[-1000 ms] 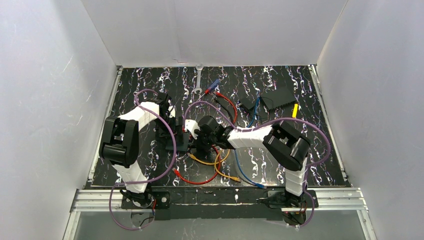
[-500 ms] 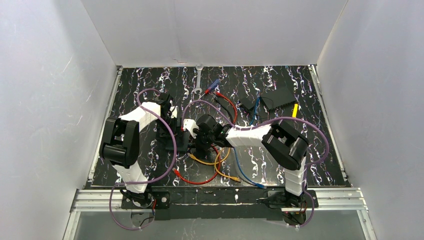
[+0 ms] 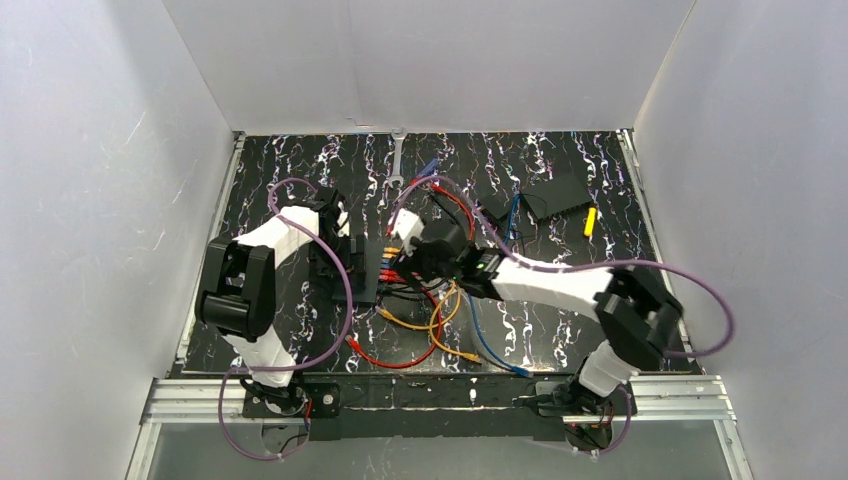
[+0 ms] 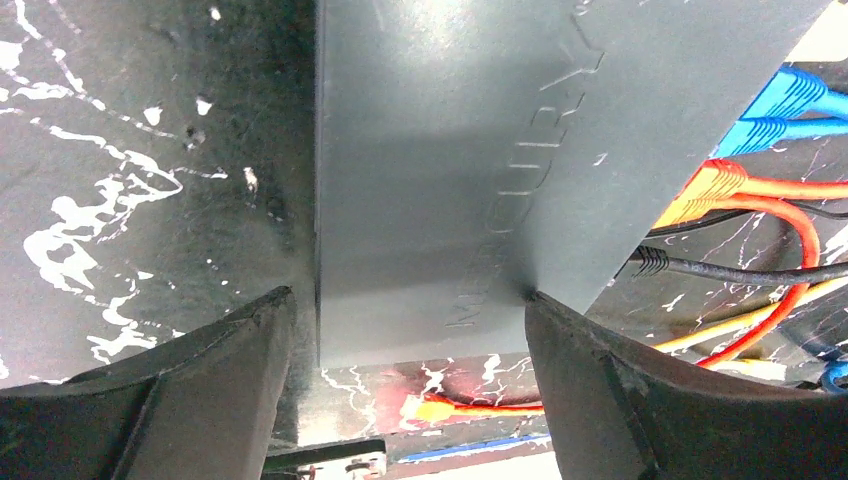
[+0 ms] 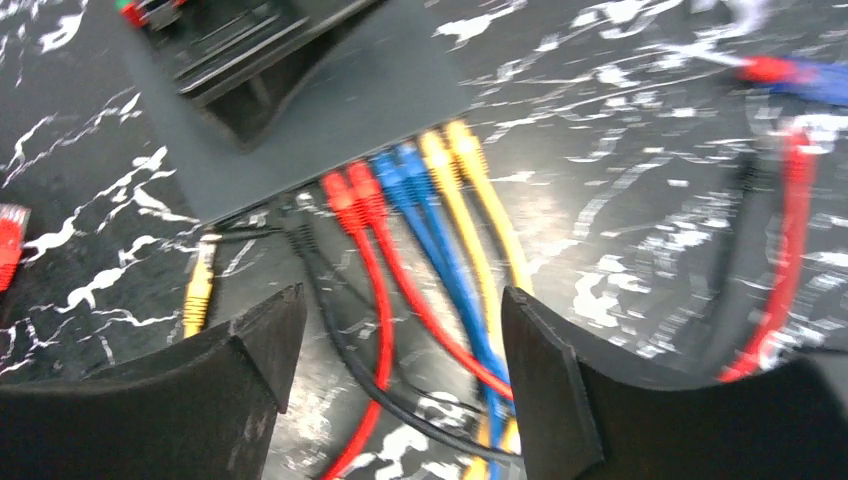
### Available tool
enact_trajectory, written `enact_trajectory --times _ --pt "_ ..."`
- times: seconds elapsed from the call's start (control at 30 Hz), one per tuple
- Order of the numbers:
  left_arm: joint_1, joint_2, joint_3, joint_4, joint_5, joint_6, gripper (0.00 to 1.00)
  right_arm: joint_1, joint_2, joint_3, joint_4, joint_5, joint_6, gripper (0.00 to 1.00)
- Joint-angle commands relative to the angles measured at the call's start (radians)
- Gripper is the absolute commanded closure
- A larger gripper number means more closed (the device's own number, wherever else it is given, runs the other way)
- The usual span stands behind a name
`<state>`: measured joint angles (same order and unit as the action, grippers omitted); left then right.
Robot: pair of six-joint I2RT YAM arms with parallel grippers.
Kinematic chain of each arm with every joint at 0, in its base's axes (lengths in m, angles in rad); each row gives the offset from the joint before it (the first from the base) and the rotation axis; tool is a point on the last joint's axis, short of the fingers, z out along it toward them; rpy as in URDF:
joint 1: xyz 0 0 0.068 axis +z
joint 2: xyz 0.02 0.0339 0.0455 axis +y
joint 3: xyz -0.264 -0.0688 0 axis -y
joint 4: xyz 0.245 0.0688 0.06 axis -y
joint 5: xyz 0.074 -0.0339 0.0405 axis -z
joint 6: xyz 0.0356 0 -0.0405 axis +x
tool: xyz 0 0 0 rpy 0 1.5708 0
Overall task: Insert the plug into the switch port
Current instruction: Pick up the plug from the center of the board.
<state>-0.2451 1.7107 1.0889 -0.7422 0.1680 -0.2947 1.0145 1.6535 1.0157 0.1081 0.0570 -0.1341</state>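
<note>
Item: the switch point(image 4: 420, 200), a flat matte grey-black box with raised lettering on its lid. We find it left of centre on the marbled table point(image 3: 270, 160), between both grippers. Along one edge we count red plugs point(image 5: 350, 195), blue plugs point(image 5: 400, 170) and yellow plugs point(image 5: 450, 150), side by side. The left gripper point(image 4: 408, 300) straddles one short end, jaws wide; whether they clamp it we cannot tell. The right gripper point(image 5: 395, 300) hangs over the cables point(image 5: 440, 290), fingers spread, holding nothing.

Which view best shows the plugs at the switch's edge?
Right wrist: the plugs line up red, blue, yellow along the switch edge. Top external gives only tiny coloured dots. Left wrist shows mostly the switch's top, with a few plugs at the right.
</note>
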Motion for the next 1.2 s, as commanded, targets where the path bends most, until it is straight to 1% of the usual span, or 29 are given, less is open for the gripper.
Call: enact_trajectory --times 0.0,0.03,0.17,0.2,0.27,0.43,0.57,0.7,0.77,0.8,1.03,1.17 --pt "0.004 -0.099 -0.020 -0.037 -0.050 -0.013 0.17 -0.043 -0.195 -0.060 0.021 0.227 0.074 0.13" --pt "0.004 -0.124 -0.026 -0.038 -0.062 -0.010 0.17 -0.059 -0.224 -0.068 0.005 0.269 0.090 0.10" --pt "0.005 -0.259 -0.040 -0.047 -0.147 0.001 0.14 -0.150 -0.282 -0.067 -0.103 0.355 0.122 0.05" --pt "0.004 -0.295 -0.045 -0.048 -0.169 0.004 0.09 -0.176 -0.286 -0.066 -0.143 0.372 0.124 0.04" --pt "0.005 -0.365 -0.054 -0.046 -0.203 0.008 0.05 -0.223 -0.284 -0.069 -0.182 0.383 0.122 0.01" --pt "0.003 -0.525 -0.087 -0.035 -0.219 0.012 0.04 -0.320 -0.213 -0.035 -0.261 0.396 0.049 0.01" --pt "-0.013 -0.639 -0.114 -0.022 -0.246 0.012 0.02 -0.389 -0.136 -0.009 -0.268 0.404 -0.045 0.01" --pt "-0.049 -0.699 -0.121 -0.023 -0.266 0.017 0.02 -0.458 -0.049 0.025 -0.256 0.339 -0.146 0.01" --pt "-0.067 -0.717 -0.122 -0.022 -0.275 0.019 0.02 -0.486 -0.022 0.032 -0.226 0.329 -0.200 0.01" --pt "-0.077 -0.723 -0.124 -0.023 -0.283 0.020 0.02 -0.505 -0.013 0.035 -0.211 0.301 -0.218 0.01" --pt "-0.133 -0.750 -0.130 -0.025 -0.316 0.028 0.02 -0.606 0.064 0.130 -0.186 -0.016 -0.342 0.01" --pt "-0.144 -0.755 -0.133 -0.025 -0.323 0.029 0.02 -0.646 0.139 0.197 -0.205 -0.136 -0.393 0.03"
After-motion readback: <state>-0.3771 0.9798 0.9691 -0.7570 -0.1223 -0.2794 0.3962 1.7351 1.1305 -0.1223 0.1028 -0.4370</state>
